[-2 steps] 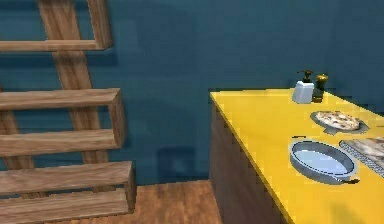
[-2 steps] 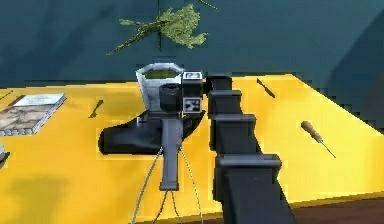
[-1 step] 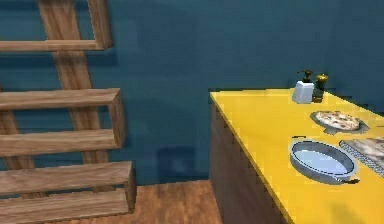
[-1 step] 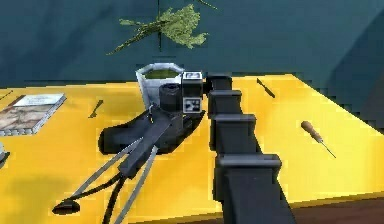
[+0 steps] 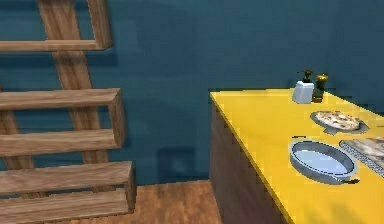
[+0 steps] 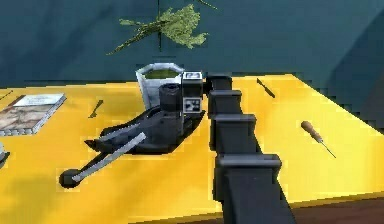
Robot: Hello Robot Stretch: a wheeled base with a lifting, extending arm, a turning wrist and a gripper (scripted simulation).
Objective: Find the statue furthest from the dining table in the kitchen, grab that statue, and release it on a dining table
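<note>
Placement looks like the step in hand, judging by the arm [image 6: 235, 135] that reaches across the yellow desk [image 6: 290, 165], which is probably the task's dining table. The gripper [image 6: 82, 163] lies low over the middle of the desk, its fingers aimed toward the near left corner. A potted plant [image 6: 158, 80] stands at the far edge just beyond the gripper's body.

A dark flat shape sits beneath that body. I cannot say whether it is the statue or part of the wrist. So I cannot tell whether the gripper holds anything, and the state of its fingers cannot be read either.

A book [image 6: 30, 112] lies by the left edge and a slim tool [image 6: 320, 138] near the right edge. In the forward view a round pan [image 5: 322, 160] and a plate [image 5: 337, 121] sit along the desk's far side.

If the statue is in hand, the next move calls for a bare patch between book and plant, then a straight pull back that clears the pot.
</note>
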